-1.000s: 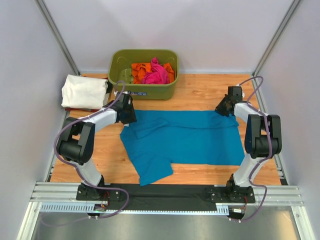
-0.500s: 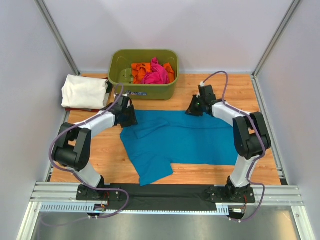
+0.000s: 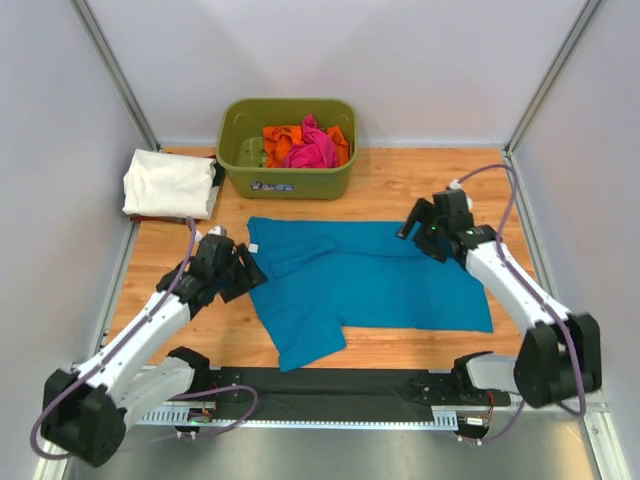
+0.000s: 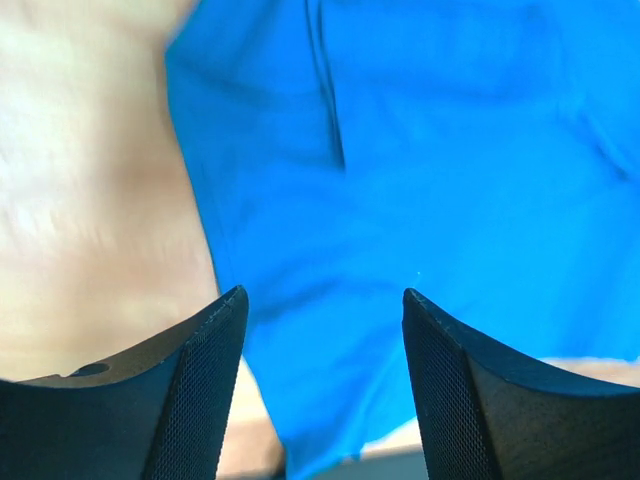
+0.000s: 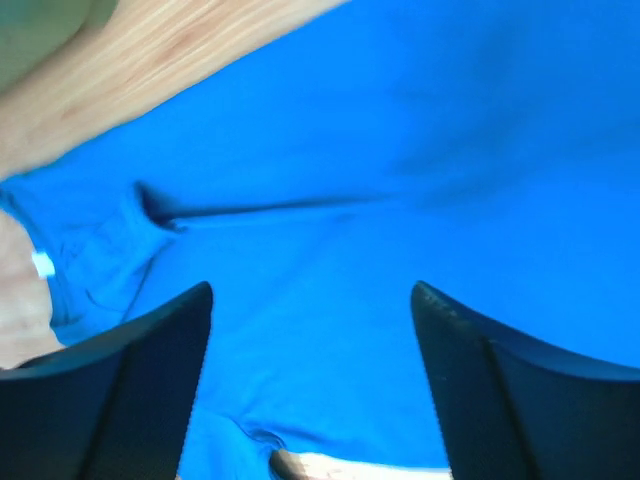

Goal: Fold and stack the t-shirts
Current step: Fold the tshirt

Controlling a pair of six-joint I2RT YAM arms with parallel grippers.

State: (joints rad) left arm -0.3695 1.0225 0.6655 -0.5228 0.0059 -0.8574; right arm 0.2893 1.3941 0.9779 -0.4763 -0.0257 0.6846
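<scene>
The teal-blue t-shirt (image 3: 370, 280) is spread flat on the wooden table (image 3: 420, 185), just in front of the olive-green tub (image 3: 288, 182), on the side nearer the arms' bases. Its body is laid out towards the right of the tub. One part near the collar is turned over onto the cloth, and one flap points away from the tub towards the near edge of the table.

The left gripper (image 3: 247, 272) is seen in front of the tub's left end, at the shirt's left border. In the left wrist view its fingers (image 4: 205, 380) are set well apart with nothing between them; only blue cloth and bare wood are seen beyond, both smeared by blur. The tips do not touch the cloth.

The right gripper (image 3: 408, 228) is seen in front of the tub and to its right, above the shirt's far edge. Its fingers (image 5: 150, 370) are likewise spread wide and nothing is clasped. A seam and a small white label are made out in that blurred view.

A folded white t-shirt (image 3: 168, 183) is placed just beside the tub's left wall. A pink t-shirt (image 3: 314, 150) and an orange t-shirt (image 3: 278, 140) are bundled inside the tub, partly hidden by its wall, so their number cannot be counted.
</scene>
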